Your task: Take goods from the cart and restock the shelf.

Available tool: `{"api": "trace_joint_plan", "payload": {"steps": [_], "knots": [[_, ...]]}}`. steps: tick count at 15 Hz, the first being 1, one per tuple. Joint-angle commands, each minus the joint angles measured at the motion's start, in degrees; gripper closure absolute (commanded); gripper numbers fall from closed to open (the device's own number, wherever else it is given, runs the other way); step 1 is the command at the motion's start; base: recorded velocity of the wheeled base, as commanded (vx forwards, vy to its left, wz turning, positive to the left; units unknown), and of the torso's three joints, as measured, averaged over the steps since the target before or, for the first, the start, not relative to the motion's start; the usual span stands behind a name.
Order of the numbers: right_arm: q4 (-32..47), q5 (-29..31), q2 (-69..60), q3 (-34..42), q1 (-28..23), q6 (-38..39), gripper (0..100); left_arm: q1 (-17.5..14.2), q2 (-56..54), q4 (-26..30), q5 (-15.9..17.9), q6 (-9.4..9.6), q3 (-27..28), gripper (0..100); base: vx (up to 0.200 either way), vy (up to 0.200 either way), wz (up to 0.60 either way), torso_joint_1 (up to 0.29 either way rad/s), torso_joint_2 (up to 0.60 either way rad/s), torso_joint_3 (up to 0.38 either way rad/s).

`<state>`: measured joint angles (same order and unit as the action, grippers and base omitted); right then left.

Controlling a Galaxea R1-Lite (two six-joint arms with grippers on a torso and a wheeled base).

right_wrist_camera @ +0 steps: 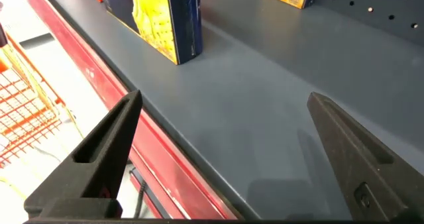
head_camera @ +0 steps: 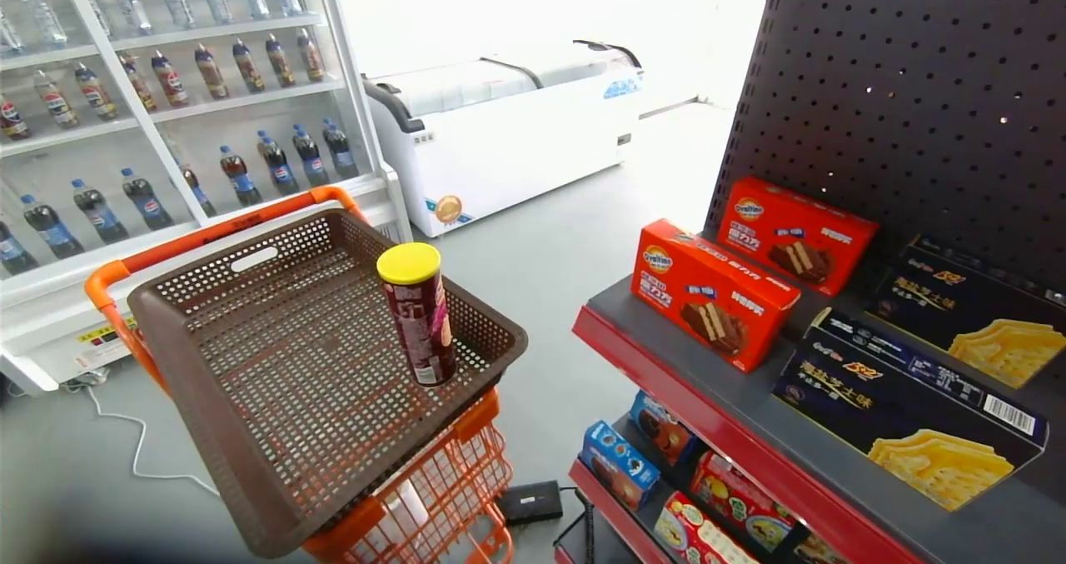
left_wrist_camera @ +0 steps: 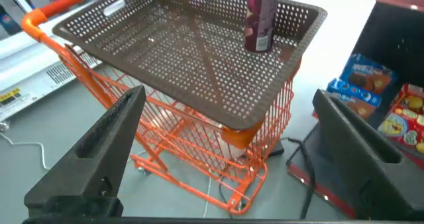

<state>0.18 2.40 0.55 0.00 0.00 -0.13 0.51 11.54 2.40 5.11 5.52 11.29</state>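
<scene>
A dark red chip can with a yellow lid [head_camera: 419, 312] stands upright in the brown basket [head_camera: 250, 381] on top of the orange cart [head_camera: 433, 497], near the basket's right rim. The can [left_wrist_camera: 261, 17] also appears in the left wrist view. My left gripper [left_wrist_camera: 225, 151] is open, facing the cart and apart from the can, with nothing between its fingers. My right gripper [right_wrist_camera: 225, 151] is open above a bare stretch of the grey shelf board [right_wrist_camera: 265, 118], close to a dark blue cracker box [right_wrist_camera: 165, 18].
The shelf [head_camera: 749, 431] at the right has a red front edge and carries red biscuit boxes [head_camera: 712, 293] and dark blue cracker boxes [head_camera: 908, 397]. Lower tiers hold snack packs [head_camera: 620, 464]. Drink coolers [head_camera: 166, 89] and a white chest freezer [head_camera: 508, 131] stand behind the cart.
</scene>
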Motion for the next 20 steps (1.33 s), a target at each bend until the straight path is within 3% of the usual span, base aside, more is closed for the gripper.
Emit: {"api": "trace_joint_plan", "payload": {"steps": [1, 3, 5, 7, 9, 10, 11, 12, 13, 15, 20], "knots": [[0.0, 0.0, 0.1, 0.0, 0.0, 0.0, 0, 1.2, 13.7, 0.2, 0.8, 1.77, 5.5, 0, 0.000, 0.000, 0.00, 0.000, 0.00, 0.000], [0.0, 0.0, 0.1, 0.0, 0.0, 0.0, 0, 1.8, 24.6, -0.2, 0.7, 1.95, 12.5, 0, 0.000, 0.000, 0.00, 0.000, 0.00, 0.000], [0.0, 0.0, 0.1, 0.0, 0.0, 0.0, 0, 4.8, 33.0, -0.9, -0.4, 2.39, 18.2, 0, 0.000, 0.000, 0.00, 0.000, 0.00, 0.000], [0.0, 0.0, 0.1, 0.0, 0.0, 0.0, 0, 4.7, 40.9, -5.7, 0.2, 2.39, 21.6, 0, 0.000, 0.000, 0.00, 0.000, 0.00, 0.000], [0.0, 0.0, 0.1, 0.0, 0.0, 0.0, 0, 4.9, 46.0, -11.1, 3.1, 2.65, 22.2, 0, 0.000, 0.000, 0.00, 0.000, 0.00, 0.000], [0.0, 0.1, 0.1, 0.0, 0.0, 0.0, 0, 5.9, 48.9, -13.4, 4.9, 4.41, 21.7, 0, 0.000, 0.000, 0.00, 0.000, 0.00, 0.000], [0.0, 0.0, 0.1, 0.0, 0.0, 0.0, 0, 6.7, 50.8, -14.7, 4.6, 6.26, 21.1, 0, 0.000, 0.000, 0.00, 0.000, 0.00, 0.000], [0.0, 0.0, 0.1, 0.0, 0.0, 0.0, 0, 6.7, 51.0, -15.1, 4.6, 6.52, 21.1, 0, 0.000, 0.000, 0.00, 0.000, 0.00, 0.000], [0.0, 0.1, 0.1, 0.0, 0.0, 0.0, 0, 7.0, 57.0, -21.9, 3.7, 7.66, 20.4, 0, 0.000, 0.000, 0.00, 0.000, 0.00, 0.000], [0.0, 0.1, 0.1, 0.0, 0.0, 0.0, 0, 6.7, 64.2, -29.5, 2.9, 7.57, 21.1, 0, 0.000, 0.000, 0.00, 0.000, 0.00, 0.000], [0.0, 0.0, 0.1, 0.0, 0.0, 0.0, 0, 6.9, 76.5, -40.2, 2.3, 7.66, 20.6, 0, 0.000, 0.000, 0.00, 0.000, 0.00, 0.000]]}}
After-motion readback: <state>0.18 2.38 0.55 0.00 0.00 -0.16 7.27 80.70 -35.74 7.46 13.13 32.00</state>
